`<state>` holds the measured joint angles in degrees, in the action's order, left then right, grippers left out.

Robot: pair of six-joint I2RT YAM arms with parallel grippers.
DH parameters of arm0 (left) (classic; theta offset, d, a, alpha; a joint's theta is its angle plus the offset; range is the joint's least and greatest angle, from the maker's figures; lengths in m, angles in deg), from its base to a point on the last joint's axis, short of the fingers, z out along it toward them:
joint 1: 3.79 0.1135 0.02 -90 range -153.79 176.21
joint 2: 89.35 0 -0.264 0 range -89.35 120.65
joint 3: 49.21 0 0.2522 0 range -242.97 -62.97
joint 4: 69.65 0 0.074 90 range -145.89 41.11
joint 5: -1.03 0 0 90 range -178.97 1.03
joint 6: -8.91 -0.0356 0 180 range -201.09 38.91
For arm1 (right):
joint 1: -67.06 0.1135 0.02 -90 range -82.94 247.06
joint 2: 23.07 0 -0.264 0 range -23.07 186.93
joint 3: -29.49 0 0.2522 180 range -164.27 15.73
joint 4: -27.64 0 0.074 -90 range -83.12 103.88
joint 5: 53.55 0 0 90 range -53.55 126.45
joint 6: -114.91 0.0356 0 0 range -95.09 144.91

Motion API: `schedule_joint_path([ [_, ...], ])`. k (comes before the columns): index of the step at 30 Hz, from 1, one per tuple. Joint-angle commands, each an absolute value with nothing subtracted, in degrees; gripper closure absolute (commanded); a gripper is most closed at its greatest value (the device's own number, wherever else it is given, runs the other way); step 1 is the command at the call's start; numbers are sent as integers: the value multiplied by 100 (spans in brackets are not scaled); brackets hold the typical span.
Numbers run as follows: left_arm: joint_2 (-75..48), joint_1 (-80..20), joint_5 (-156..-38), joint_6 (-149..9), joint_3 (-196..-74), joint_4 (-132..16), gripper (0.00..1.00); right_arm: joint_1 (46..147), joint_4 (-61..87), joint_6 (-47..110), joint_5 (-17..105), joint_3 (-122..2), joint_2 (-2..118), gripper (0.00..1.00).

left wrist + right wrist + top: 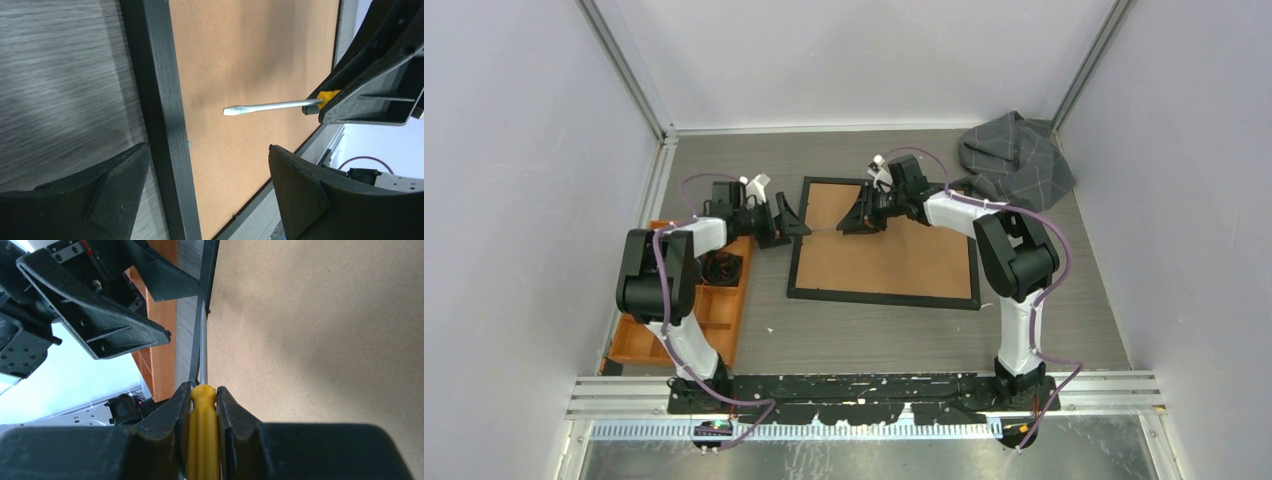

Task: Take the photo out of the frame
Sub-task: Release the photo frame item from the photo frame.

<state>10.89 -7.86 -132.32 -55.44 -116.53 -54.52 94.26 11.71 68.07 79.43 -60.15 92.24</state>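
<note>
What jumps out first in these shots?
The frame lies face down mid-table, brown backing board up. The right gripper is shut on a yellow-handled screwdriver, blade aimed across the board toward the frame's left edge, which the open left gripper straddles. An orange tray sits left, a grey cloth far right.

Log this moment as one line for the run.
frame: face down, brown backing up | right hand: shut on screwdriver, tip over backing | left hand: open, straddling frame border | photo: hidden
</note>
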Motion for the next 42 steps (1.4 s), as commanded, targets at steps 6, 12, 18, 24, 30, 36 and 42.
schedule_joint_path([
  [6,1749,-605,-14164,-4537,-11557,-6766,17,9448,938,6420,8125,-6104,8995,99],
  [12,1897,-709,-14388,-4014,-11246,-7382,23,9166,573,5987,8411,-5823,8648,99],
  [18,2023,-1037,-14539,-3463,-11042,-7951,25,9039,-294,5206,8629,-5797,8393,99],
  [24,2254,-1449,-14666,-3021,-10911,-8523,25,8998,-640,4972,8759,-5844,8474,99],
  [30,2811,-1467,-14926,-2346,-10874,-9675,38,8951,-1096,4685,8936,-5904,8602,99],
  [36,2762,-1468,-14624,-2644,-11017,-9396,34,8666,-1068,4639,8883,-5836,8430,99],
  [42,2750,-1468,-14147,-3344,-11386,-8250,33,8590,-1037,4485,8697,-5785,8549,99],
])
